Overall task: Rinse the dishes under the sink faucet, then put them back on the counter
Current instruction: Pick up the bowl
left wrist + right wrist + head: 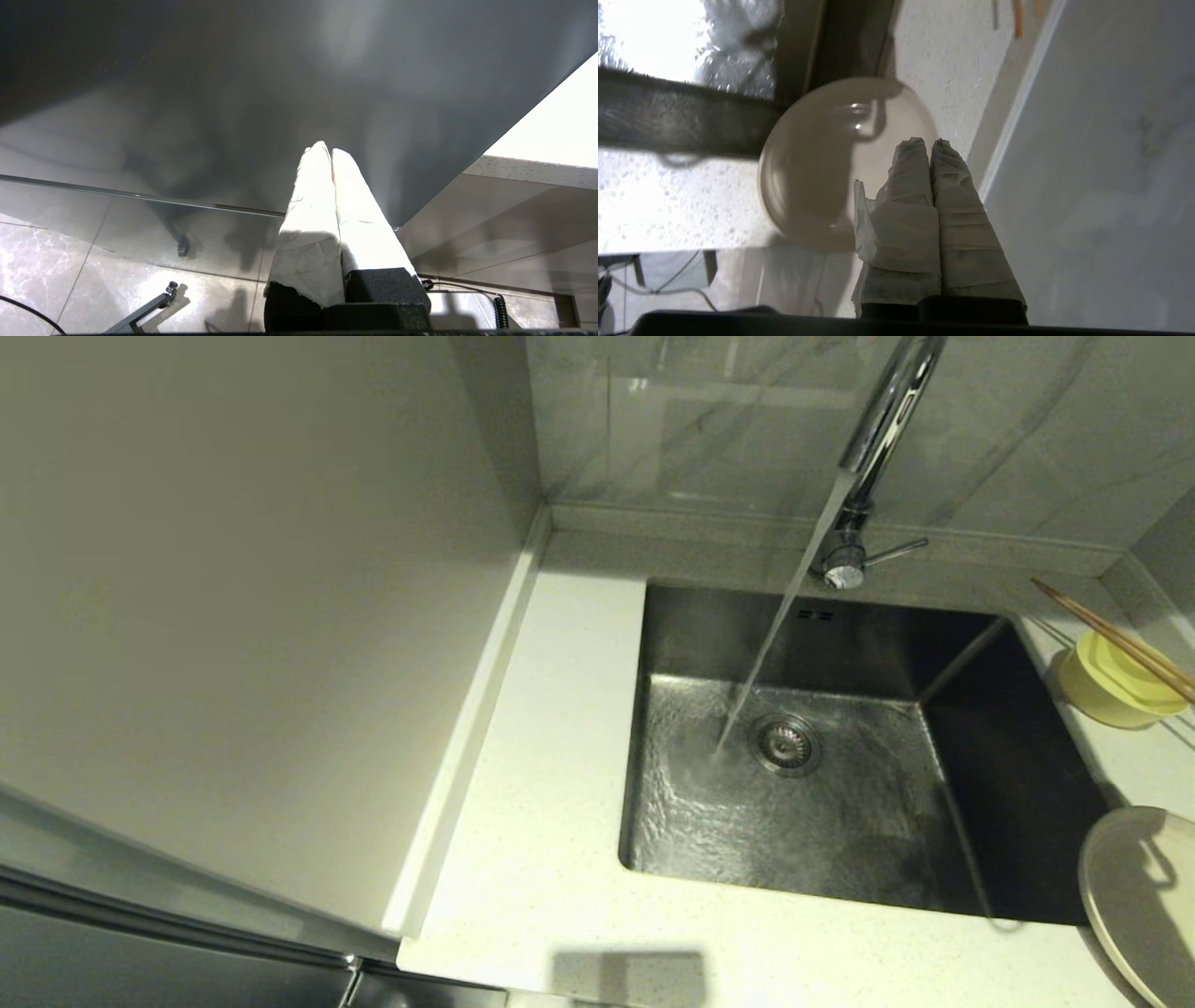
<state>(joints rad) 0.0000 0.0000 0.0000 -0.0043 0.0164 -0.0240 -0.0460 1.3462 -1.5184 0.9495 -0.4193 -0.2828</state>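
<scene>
Faucet (882, 420) runs water into sink (840, 803); plate (1139, 896), bowl (1111, 686) with chopsticks (1116, 639) sit on counter (541, 803); left gripper (327, 151) and right gripper (927, 142) closed, holding nothing

Head view: high, looking down on sink (840, 737). Right wrist: close over plate (817, 163), shared with head. Left wrist: below worktop (532, 170).
</scene>
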